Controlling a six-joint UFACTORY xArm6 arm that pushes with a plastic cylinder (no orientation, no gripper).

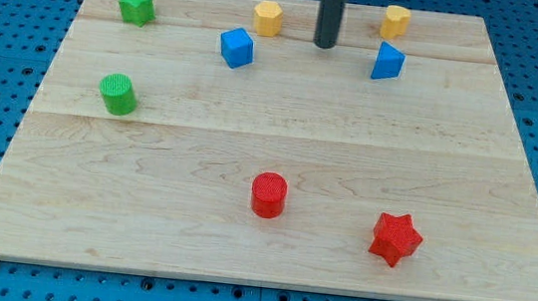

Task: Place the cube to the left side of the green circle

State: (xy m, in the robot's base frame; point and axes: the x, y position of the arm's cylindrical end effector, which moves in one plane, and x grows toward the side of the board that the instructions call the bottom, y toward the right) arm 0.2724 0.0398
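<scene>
A blue cube sits near the view's top, left of centre. A green circle, a short cylinder, stands at the view's left, below and left of the cube. My tip rests on the board to the right of the blue cube, with a gap between them, and left of a blue triangular block. The tip touches no block.
A green star lies at the top left. A yellow hexagonal block and another yellow block lie along the top. A red cylinder and a red star lie near the bottom. The wooden board rests on blue pegboard.
</scene>
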